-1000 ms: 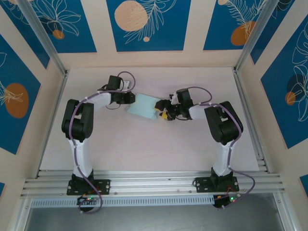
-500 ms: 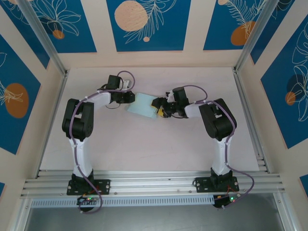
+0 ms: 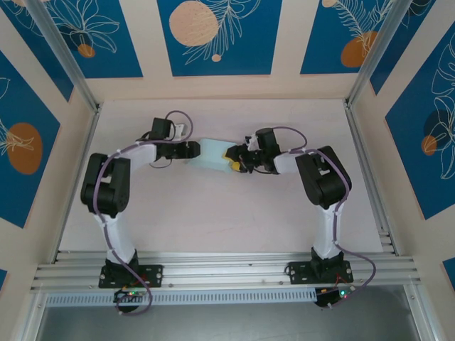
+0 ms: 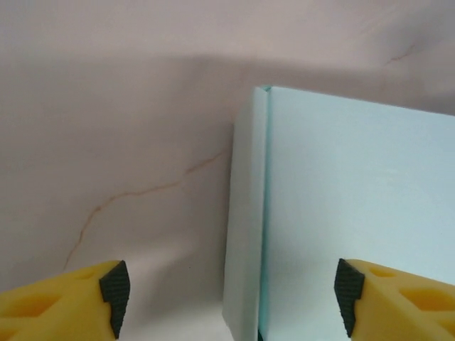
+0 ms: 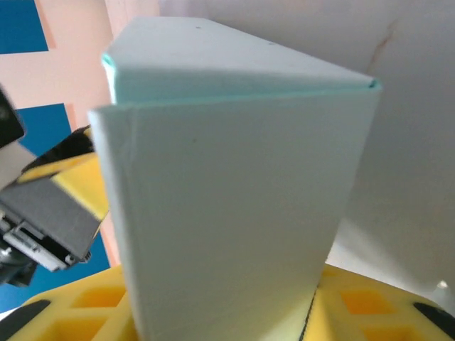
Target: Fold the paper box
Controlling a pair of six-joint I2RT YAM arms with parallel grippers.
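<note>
From their bases at the near edge of the table (image 3: 213, 220), both arms reach in toward the middle. There the paper box (image 3: 215, 154), pale blue and folded up, lies between the two grippers. The right gripper (image 3: 232, 158) clamps the box's right end, with the card pressed between its yellow fingers (image 5: 370, 305). The left gripper (image 3: 195, 150) is at the left end, its fingers (image 4: 64, 302) spread wide to either side of a box corner and not closed on it. Beyond stands the blue patterned back wall (image 3: 220, 35).

One paper box (image 3: 213, 153), two pincers (image 3: 193, 148) (image 3: 232, 158)
</note>
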